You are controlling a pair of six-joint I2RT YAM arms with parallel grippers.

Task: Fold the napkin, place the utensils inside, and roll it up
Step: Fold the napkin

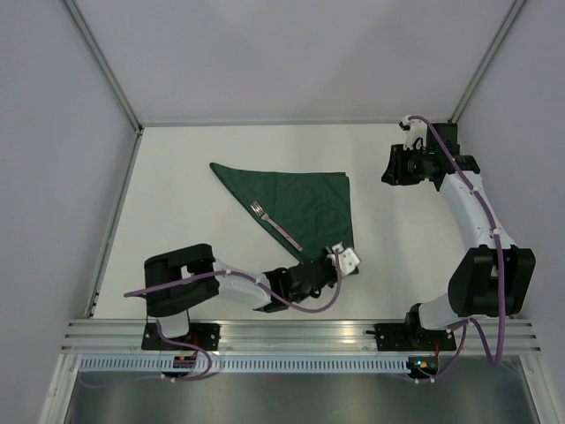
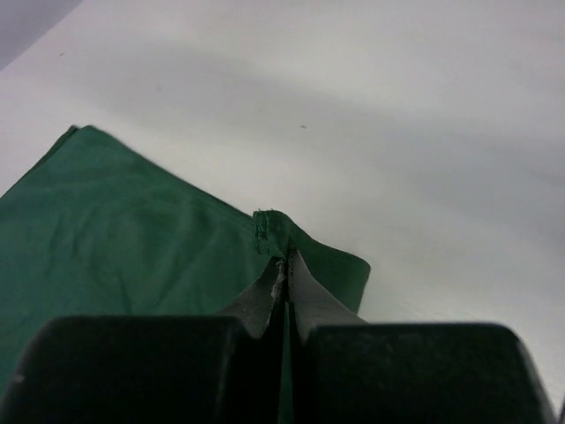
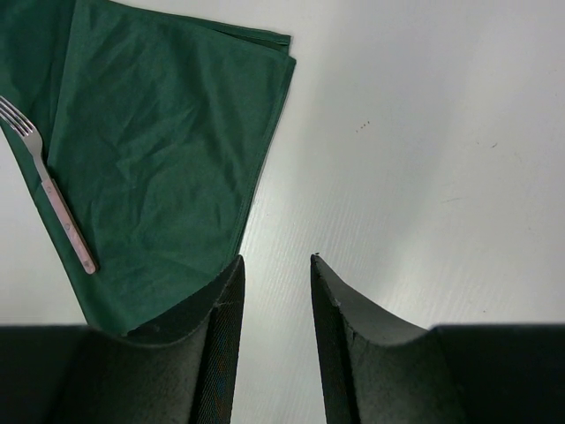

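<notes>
The left hand (image 2: 284, 265) is shut on the near corner of the napkin (image 2: 132, 230); a pinch of green cloth is seen puckered between its closed jaws. The right hand (image 3: 275, 261) is held partly open and empty above bare table (image 3: 424, 132), apart from the cloth. The napkin is laid flat on the white table as a triangle, with two layers visible at its far right corner. The fork (image 1: 275, 223) is laid on the cloth along the long edge, tines to the far left, pink handle toward the gripped corner.

The cloth is judged thin, soft and limp. Sagging and creasing are to be expected wherever it is lifted, so corners and hems are the places to be taken. The fork is judged light, stiff and smooth. It may be slid off or shed if the cloth is pulled sharply, and its handle is best trapped under the first turn of the roll.
</notes>
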